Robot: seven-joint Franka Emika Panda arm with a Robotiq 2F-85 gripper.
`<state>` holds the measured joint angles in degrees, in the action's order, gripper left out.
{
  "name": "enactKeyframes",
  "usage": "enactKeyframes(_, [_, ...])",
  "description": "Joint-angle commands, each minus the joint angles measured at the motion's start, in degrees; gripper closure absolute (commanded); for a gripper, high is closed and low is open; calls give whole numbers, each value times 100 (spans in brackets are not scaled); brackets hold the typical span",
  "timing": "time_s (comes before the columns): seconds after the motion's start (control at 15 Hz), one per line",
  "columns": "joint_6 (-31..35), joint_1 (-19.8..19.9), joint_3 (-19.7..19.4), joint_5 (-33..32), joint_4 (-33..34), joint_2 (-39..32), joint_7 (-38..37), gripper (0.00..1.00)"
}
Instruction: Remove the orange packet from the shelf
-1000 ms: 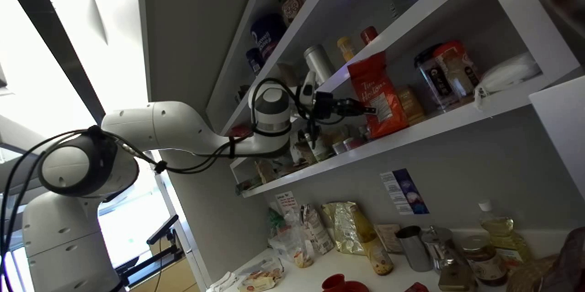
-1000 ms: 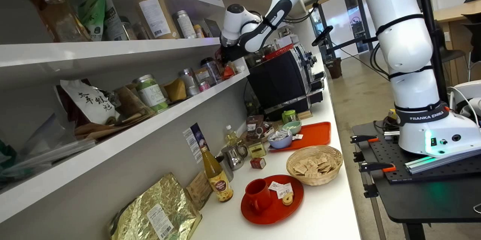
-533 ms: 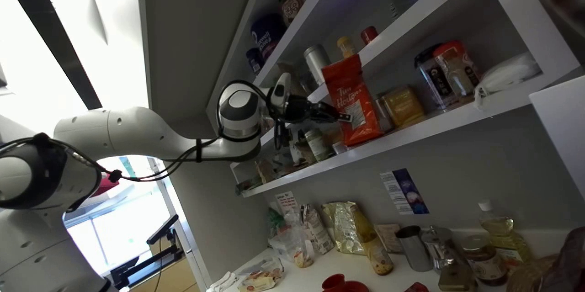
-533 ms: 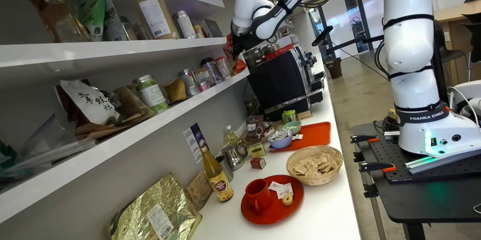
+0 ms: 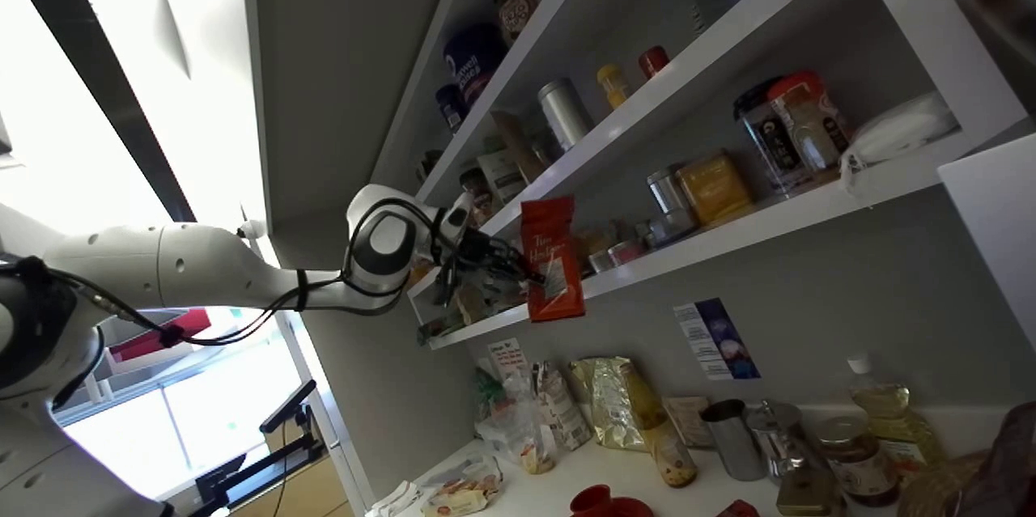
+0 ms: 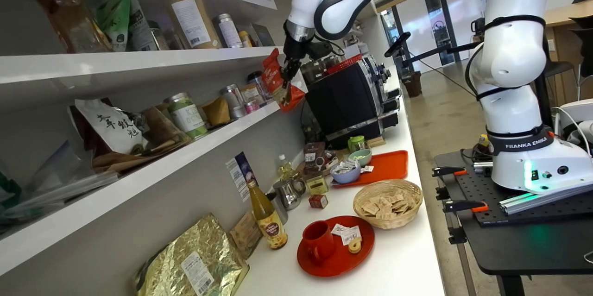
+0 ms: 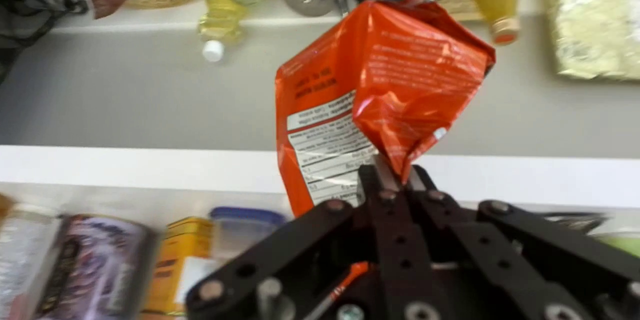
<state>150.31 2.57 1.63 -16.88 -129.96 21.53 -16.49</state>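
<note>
Out front of shelf (image 6: pixel 139 180): "Tim Hortons" orange packet (image 5: pixel 554 252), end effector (image 7: pixel 401 176) clamped on it; robot base (image 6: pixel 546 168) reads "FRANKA EMIKA".

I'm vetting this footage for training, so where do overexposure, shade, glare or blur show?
In an exterior view, the upper-left background is washed out white, while the space above the shelf lies in shade; in the wrist view, the orange packet shows glossy highlights, and the purple-patterned canister is blurred.
</note>
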Motion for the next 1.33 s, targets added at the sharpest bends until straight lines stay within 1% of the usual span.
enactKeyframes(0.0, [-170,-649,452,808,-345,91,382,98])
enactKeyframes(0.2, [-37,-1243,830,1357,-540,-77,557,98])
enactKeyframes(0.33, [138,-1464,1112,1442,-685,-250,528,98])
enactKeyframes(0.53, [490,-1711,1401,1500,-878,-539,524,98])
enactKeyframes(0.93, [1346,-1968,1728,1441,-1229,-1241,547,98])
enactKeyframes(1.13, [1861,-2010,1859,1218,-1244,-1752,494,98])
enactKeyframes(1.27, [2164,-1970,1924,995,-1193,-2160,501,98])
